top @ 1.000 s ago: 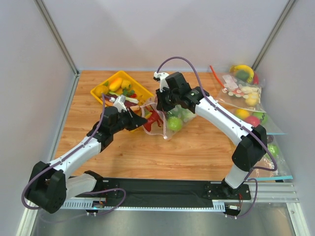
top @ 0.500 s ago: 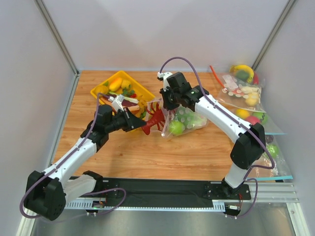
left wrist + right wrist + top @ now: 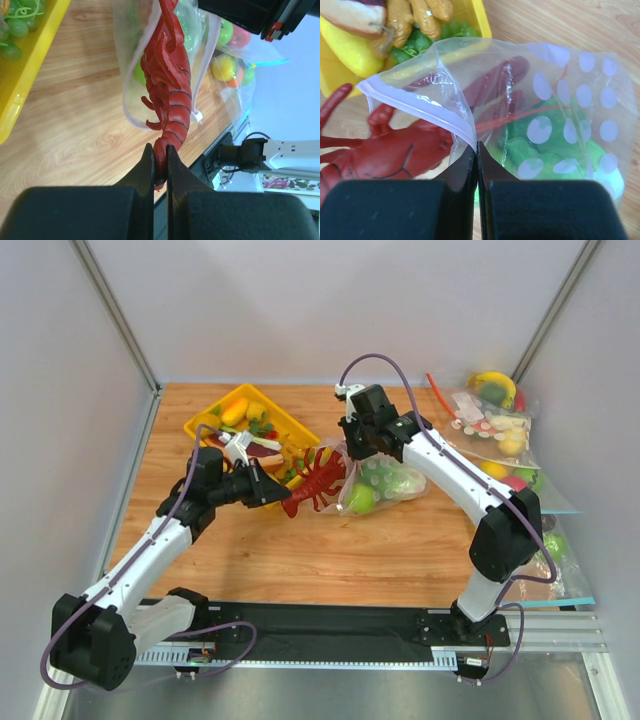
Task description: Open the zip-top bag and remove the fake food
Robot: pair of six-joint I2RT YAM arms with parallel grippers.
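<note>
On a wooden table (image 3: 330, 550), two robot arms work over a clear zip-top bag (image 3: 390, 485) lying near the middle of the surface, its mouth facing left toward a yellow tray (image 3: 275, 410) that sits by the far left corner. More filled clear bags (image 3: 495, 430) are heaped along the right edge.

A red lobster (image 3: 318, 480) stretches between the bag and the left arm. Its tail points left and its front end sits within the bag's open mouth, whose rim loops around its body in the left wrist view. A green-and-white lettuce head (image 3: 398, 480) and a small round green fruit (image 3: 360, 499) lie inside the bag, the fruit nearer the opening.

The right gripper (image 3: 352, 448) is clenched on the bag's pale zip strip (image 3: 420, 107), holding the upper lip of the mouth raised. The left gripper (image 3: 272, 490) is clamped on the lobster's tail tip, fingers nearly together.
</note>
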